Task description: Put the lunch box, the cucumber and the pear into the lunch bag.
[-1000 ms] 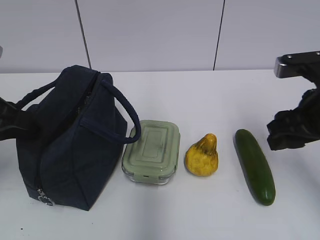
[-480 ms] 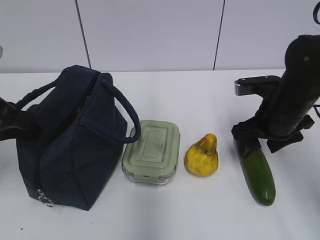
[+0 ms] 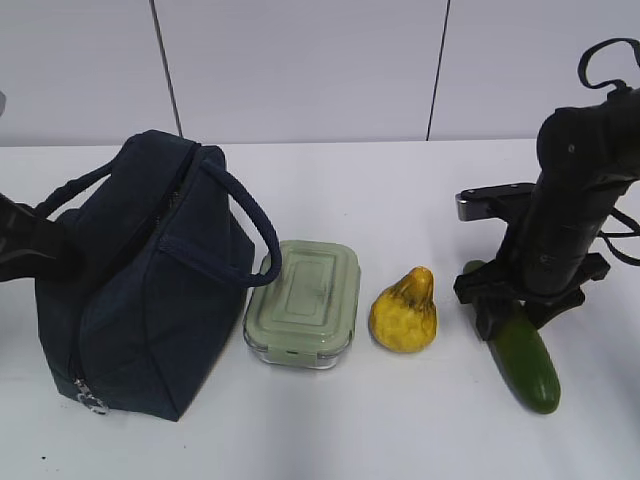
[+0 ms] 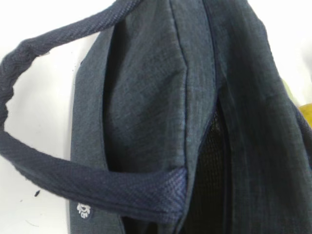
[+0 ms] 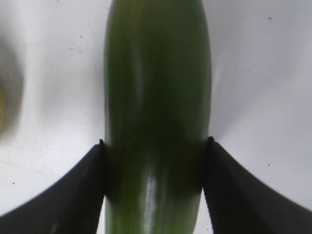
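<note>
Cucumber: the dark green cucumber (image 3: pixel 522 355) lies on the white table (image 3: pixel 400 200) at the right end of the row, its far end under the right gripper (image 3: pixel 505 312); its near rounded end points toward the camera.
Right gripper: it stands over the cucumber's far half, arm bent down from the upper right; in the wrist view both black fingers (image 5: pixel 83 185) press against the cucumber's (image 5: pixel 157 122) two sides, so the jaws are clamped on it. The cucumber appears to rest on the table.
Pear: the yellow pear (image 3: pixel 404 311), blotched brownish-orange, sits just left of the cucumber, narrow top up, apart from it.
Lunch box: the glass lunch box (image 3: pixel 304 302) with its sage-green lid sits left of the pear, beside the bag.
Lunch bag: the navy lunch bag (image 3: pixel 140 280) stands at the left, top gaping, one strap handle (image 3: pixel 250 225) arching toward the lunch box.
Left gripper: a dark part of the left arm (image 3: pixel 30 250) meets the bag's left side; the wrist view shows only bag fabric (image 4: pixel 195 122), so whether the jaws are parted or closed cannot be told.
</note>
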`<action>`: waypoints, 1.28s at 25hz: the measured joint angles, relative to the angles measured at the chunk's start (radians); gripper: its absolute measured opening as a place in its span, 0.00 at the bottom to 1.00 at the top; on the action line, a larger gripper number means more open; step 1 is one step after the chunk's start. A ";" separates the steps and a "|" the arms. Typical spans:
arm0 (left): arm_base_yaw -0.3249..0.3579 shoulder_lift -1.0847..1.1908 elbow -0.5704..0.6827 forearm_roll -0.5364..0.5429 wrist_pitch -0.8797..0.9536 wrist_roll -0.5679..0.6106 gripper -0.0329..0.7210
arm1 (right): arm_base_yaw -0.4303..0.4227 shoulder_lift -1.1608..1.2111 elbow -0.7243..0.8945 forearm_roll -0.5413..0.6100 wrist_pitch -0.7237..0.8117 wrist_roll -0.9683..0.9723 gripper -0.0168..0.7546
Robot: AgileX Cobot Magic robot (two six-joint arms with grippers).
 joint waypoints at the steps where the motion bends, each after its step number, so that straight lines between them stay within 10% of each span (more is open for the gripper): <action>1: 0.000 0.000 0.000 -0.002 0.001 0.000 0.02 | 0.000 -0.002 0.000 0.000 0.004 0.002 0.55; 10: -0.001 -0.029 0.000 -0.022 0.023 0.000 0.02 | 0.018 -0.260 -0.150 0.268 0.054 -0.205 0.54; 16: -0.001 -0.029 0.000 -0.050 0.034 0.000 0.02 | 0.201 -0.269 -0.381 0.678 0.075 -0.410 0.54; 26: -0.001 -0.029 0.000 -0.058 0.041 0.000 0.02 | 0.429 0.016 -0.507 0.969 -0.092 -0.544 0.54; 32: -0.001 -0.029 0.000 -0.058 0.041 0.000 0.02 | 0.437 0.076 -0.507 0.824 -0.102 -0.506 0.54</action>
